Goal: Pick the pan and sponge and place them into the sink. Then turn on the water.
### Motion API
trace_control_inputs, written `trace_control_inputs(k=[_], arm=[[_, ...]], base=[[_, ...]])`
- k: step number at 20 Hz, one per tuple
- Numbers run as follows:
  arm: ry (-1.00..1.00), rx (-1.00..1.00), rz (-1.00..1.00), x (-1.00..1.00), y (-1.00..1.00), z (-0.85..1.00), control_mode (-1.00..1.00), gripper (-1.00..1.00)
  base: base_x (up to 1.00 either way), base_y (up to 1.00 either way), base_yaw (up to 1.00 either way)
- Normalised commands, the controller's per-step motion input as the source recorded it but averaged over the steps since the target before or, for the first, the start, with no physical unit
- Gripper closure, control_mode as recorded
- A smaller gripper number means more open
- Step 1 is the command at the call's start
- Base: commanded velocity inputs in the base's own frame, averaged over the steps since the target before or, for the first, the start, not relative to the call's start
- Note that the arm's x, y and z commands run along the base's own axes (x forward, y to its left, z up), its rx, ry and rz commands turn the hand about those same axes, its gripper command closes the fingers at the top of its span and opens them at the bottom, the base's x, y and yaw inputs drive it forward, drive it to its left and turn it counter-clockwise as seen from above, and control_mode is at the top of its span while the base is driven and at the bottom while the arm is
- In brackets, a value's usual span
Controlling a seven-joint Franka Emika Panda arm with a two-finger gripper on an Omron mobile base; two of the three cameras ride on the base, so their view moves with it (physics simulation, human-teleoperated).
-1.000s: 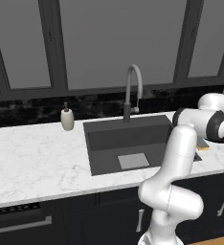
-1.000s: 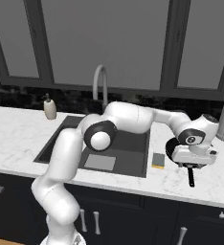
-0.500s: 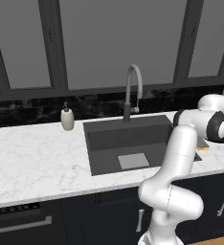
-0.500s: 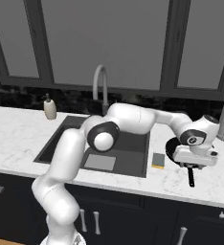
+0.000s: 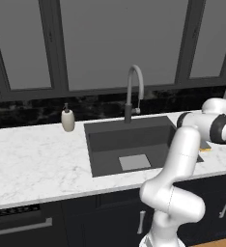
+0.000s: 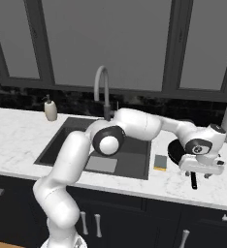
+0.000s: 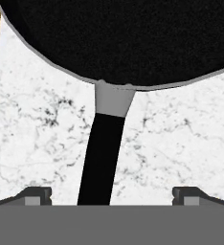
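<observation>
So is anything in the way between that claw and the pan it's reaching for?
Nothing visible. The gripper is open directly over the pan handle, with only bare marble counter either side.

Over the last second the hand has sunk a little toward the counter and now sits low over the pan's handle, covering less of the pan than before. The gripper stands wide apart with the handle running between its fingertips, untouched by either. Nothing else has moved.
</observation>
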Motion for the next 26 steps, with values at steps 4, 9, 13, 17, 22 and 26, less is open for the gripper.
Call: trace_control_inputs(k=[4, 9, 13, 17, 22, 26], arm=[[0.0, 0.0, 0.0, -0.02, -0.06, -0.04, -1.0, -1.0], [0.0, 0.0, 0.01, -0.09, 0.09, 0.0, -1.0, -1.0], [0.0, 0.0, 0.01, -0.12, 0.36, 0.0, -1.0, -1.0], [0.0, 0.0, 0.0, -0.01, 0.28, 0.0, -1.0, -1.0], [0.0, 0.0, 0.0, 0.0, 0.0, -0.1, -1.0, -1.0], [0.0, 0.0, 0.0, 0.0, -0.08, -0.17, -1.0, -1.0]], base=[[0.0, 0.0, 0.0], [0.0, 0.0, 0.0], [0.0, 0.0, 0.0], [0.0, 0.0, 0.0], [0.0, 0.0, 0.0], [0.0, 0.0, 0.0]])
